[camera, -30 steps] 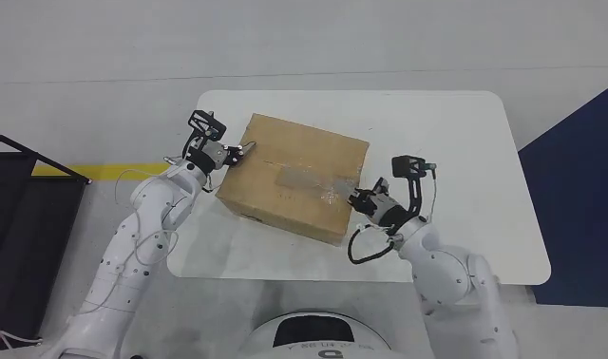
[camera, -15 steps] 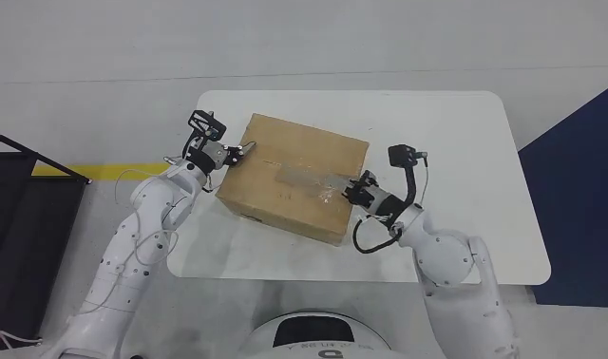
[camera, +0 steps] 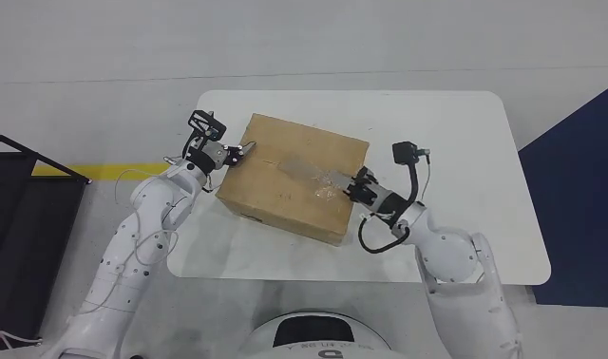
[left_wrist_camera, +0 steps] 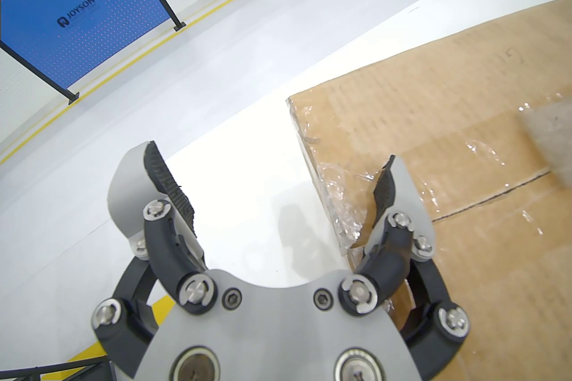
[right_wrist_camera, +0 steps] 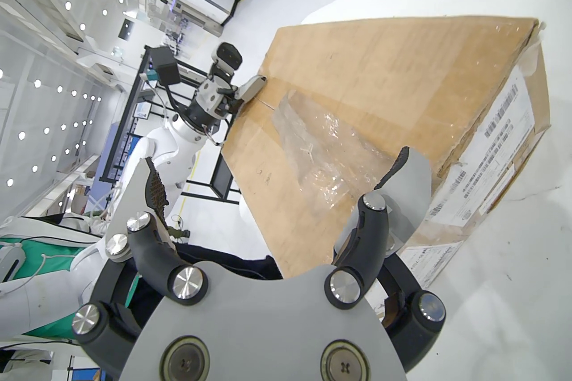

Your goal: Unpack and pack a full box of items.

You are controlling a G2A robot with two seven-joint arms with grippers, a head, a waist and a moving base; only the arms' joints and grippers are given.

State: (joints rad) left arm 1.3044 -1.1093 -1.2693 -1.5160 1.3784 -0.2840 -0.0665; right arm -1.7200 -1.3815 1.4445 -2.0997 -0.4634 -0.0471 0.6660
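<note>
Top view: we are holding our right pincer (camera: pixel 350 183) wide open, empty, over the right end of the sealed box (camera: pixel 285 145) on the tabletop (camera: pixel 456 150); the tape (camera: pixel 304 172) is running lengthwise away from it toward our left pincer (camera: pixel 237 152), likewise gaping empty.

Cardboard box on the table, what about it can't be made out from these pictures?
Contents: the cardboard box has its flaps shut in the top view, so nothing inside shows.
Print on the labels: too small to read in the right wrist view.
A blurred grey patch over the seam, left wrist view: cut off by the edge, unidentifiable.
Whether the right tool touches the clear tape: its own finger hides the contact.
</note>
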